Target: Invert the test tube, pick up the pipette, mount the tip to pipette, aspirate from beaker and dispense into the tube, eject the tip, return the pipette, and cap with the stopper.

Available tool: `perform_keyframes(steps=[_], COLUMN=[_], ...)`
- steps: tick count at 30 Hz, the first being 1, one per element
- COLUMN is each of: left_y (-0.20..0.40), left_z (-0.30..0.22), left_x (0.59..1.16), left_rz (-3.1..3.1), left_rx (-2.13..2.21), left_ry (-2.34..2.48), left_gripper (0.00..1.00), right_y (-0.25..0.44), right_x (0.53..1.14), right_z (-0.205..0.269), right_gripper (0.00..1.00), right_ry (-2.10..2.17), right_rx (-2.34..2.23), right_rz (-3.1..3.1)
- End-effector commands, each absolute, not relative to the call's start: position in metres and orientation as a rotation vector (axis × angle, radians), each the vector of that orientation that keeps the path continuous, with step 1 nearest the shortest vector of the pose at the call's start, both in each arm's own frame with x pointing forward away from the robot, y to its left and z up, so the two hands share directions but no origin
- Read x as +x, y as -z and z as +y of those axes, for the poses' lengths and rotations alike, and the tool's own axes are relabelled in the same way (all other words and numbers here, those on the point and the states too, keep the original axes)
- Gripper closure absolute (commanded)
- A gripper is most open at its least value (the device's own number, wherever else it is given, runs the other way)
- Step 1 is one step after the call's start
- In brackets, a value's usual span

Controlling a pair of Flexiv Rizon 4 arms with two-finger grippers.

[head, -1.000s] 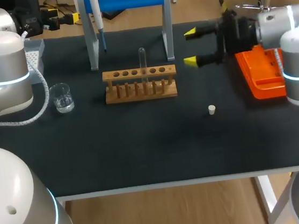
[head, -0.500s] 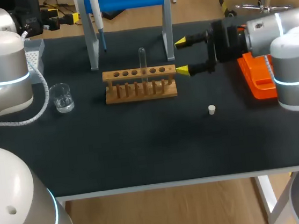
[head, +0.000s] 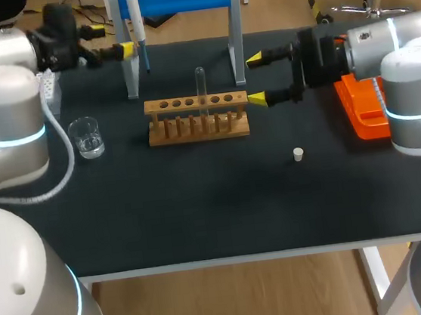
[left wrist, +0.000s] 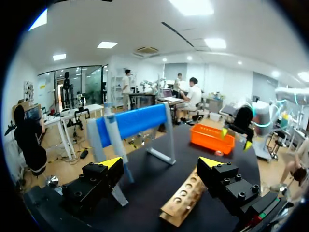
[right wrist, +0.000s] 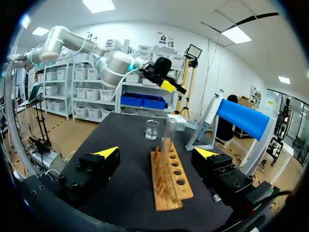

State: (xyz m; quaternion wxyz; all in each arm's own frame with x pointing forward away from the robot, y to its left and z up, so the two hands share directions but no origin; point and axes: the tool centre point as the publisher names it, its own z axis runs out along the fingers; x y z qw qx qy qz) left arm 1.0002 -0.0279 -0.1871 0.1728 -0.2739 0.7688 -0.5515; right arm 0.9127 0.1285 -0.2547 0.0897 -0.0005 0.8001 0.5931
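Both wide open, empty: left hand (left wrist: 161,163), right hand (head: 255,79) with test tube (head: 200,82) ahead.

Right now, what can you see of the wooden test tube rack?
The light brown wooden test tube rack stands level on the black table, toward the table's far middle. It has a top bar with a row of round holes, a base, and a line of upright pegs along its front. One clear glass test tube stands upright in a hole near the middle; the other holes look empty. The open right end effector sits just off one end, with no contact apparent.
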Motion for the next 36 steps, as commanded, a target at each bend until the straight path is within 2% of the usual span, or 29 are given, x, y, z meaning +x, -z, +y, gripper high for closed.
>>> perform_keyframes(steps=[1, 13, 36], left_y=[0.190, 0.207, 0.229], left_z=[-0.042, -0.074, -0.072], left_x=[0.958, 0.918, 0.909], left_rz=[2.159, 2.217, 2.246], left_rx=[-0.740, -0.638, -0.683], left_ry=[1.558, 1.505, 1.496], left_gripper=[0.00, 0.00, 0.00], right_y=[0.255, 0.255, 0.255], right_x=[0.913, 0.913, 0.913], right_z=[0.128, 0.128, 0.128], right_gripper=[0.00, 0.00, 0.00], right_ry=[-1.764, -1.764, -1.764], right_rx=[-0.003, -0.003, -0.003], right_rz=[2.380, 2.380, 2.380])
